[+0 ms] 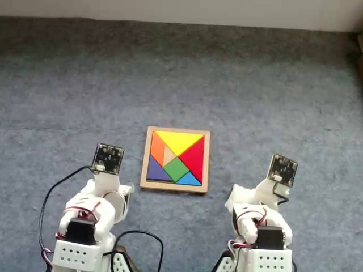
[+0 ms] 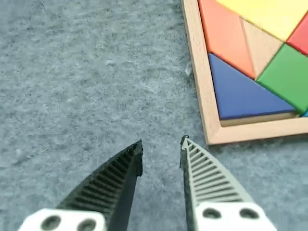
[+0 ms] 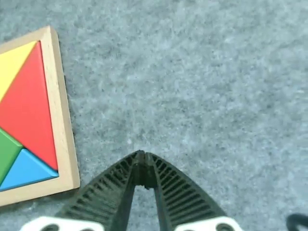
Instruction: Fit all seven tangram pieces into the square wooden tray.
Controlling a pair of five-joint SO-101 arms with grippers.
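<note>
Wooden square tray [image 1: 207, 161], shown flat on the grey felt surface [image 1: 238, 85] between the two arms. Six coloured pieces are seen seated inside the rim:

- yellow triangle [image 1: 178, 141]
- red triangle [image 1: 195, 158]
- orange piece [image 1: 157, 150]
- green square [image 1: 177, 168]
- dark blue triangle [image 1: 156, 171]
- light blue triangle [image 1: 189, 179]

A pale tan triangle [image 1: 169, 154] lies between the orange piece and the green square. It may be read as a seventh, unpainted piece or as bare tray floor, and which it is cannot be told. In the left wrist view a thin strip of bare wood is exposed along one edge of the dark blue triangle, so the fit there is judged slightly loose.

The task is therefore judged finished, or at most short of one small triangle. The left gripper [image 2: 161, 142] is held over the felt just beside a tray corner, its fingers slightly spread and nothing between them. The right gripper [image 3: 143, 155] is held over the felt near the rim on the red triangle's side, apart from it, its fingers pressed together on nothing.
</note>
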